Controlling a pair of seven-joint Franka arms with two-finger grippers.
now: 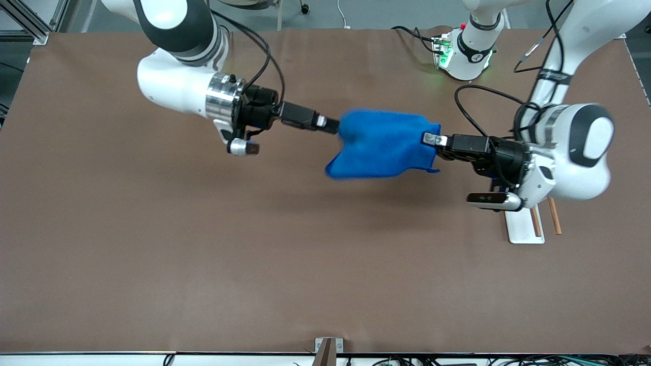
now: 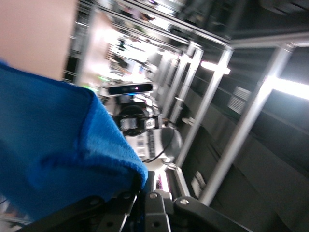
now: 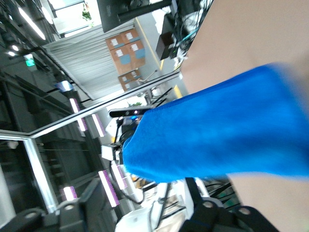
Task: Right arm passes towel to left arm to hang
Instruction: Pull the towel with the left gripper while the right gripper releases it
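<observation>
The setting is a robotics laboratory: two white robot arms (image 1: 173, 76) mounted at a brown-covered table (image 1: 152, 254), aluminium framing (image 2: 217, 111), ceiling strip lights (image 3: 29, 21), and stacked cardboard boxes (image 3: 128, 55).

Towel (image 1: 384, 147) aloft between both grippers

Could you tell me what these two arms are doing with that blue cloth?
They are handing it over in mid-air above the brown table. The left gripper has its jaws shut on one edge of the blue towel. The right gripper is at the towel's other edge; in the right wrist view its jaws look spread. The towel hangs between them, clear of the table.
</observation>
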